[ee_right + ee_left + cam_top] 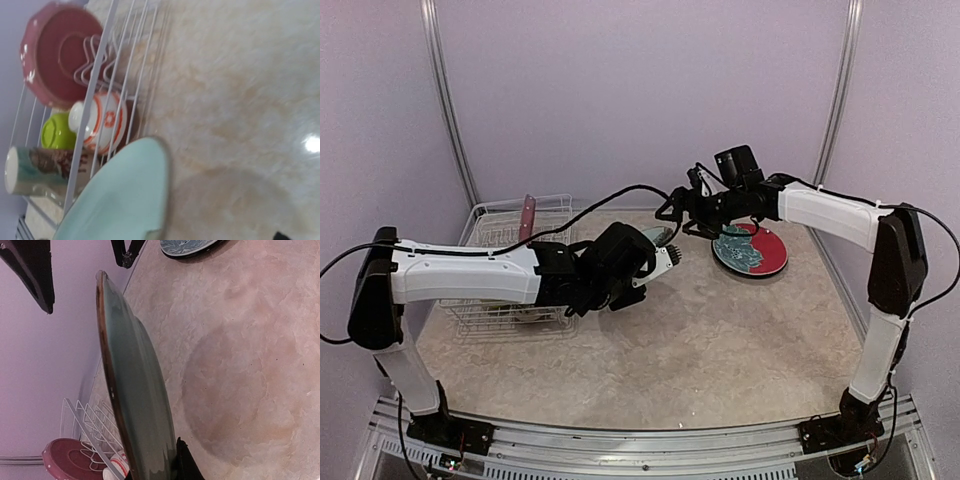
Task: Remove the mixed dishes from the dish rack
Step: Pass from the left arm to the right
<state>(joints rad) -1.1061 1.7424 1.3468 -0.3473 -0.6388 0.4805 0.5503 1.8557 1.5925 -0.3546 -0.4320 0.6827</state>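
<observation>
**Operator A:** Where is the pale teal plate (135, 390) sitting?
**Operator B:** The left jaws are clamping it by its rim, above the counter (720, 340), just right of the dish rack (500, 225).
**Operator A:** And the right jaws?
**Operator B:** They are standing released, hovering near the red plate (752, 250), which is lying on the counter, far right.
</observation>
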